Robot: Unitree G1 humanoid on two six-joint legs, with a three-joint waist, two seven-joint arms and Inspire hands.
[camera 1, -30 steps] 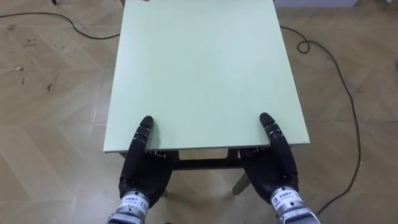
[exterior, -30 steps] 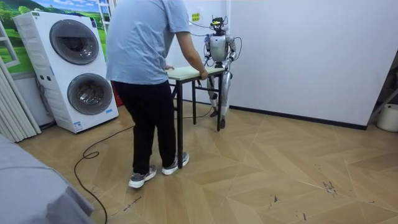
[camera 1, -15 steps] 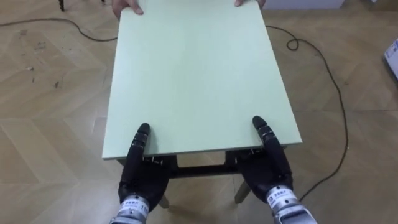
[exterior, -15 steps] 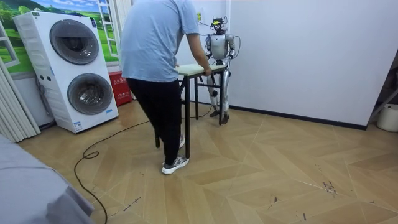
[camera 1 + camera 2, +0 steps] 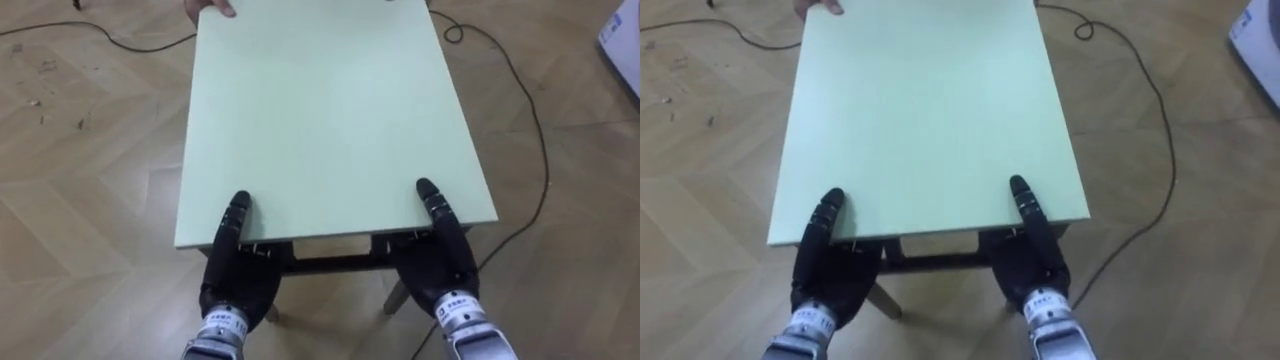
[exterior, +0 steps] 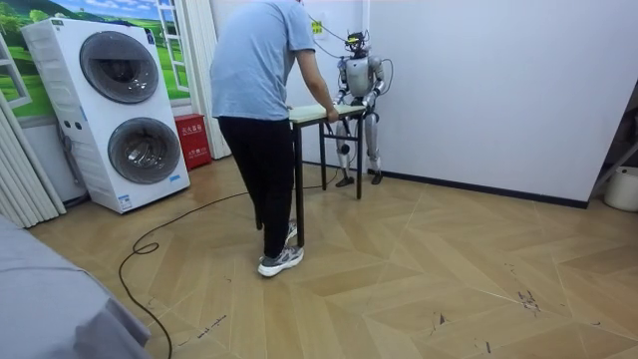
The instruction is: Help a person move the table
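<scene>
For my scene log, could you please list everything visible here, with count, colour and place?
table: one, pale green top, dark legs, between robot and person
washing machines: two, white, stacked, room view's left
box: one, red, beside the machines
cable: one, black, room view's lower left
container: one, pale, room view's right edge
person: one, blue shirt, dark trousers, holding the table's far end
left hand: one, black, table's near edge, left corner
right hand: one, black, near edge, right corner

No print can be read; the small yellow wall sign [image 6: 314,27], at twelve o'clock in the room view, is too small.
</scene>
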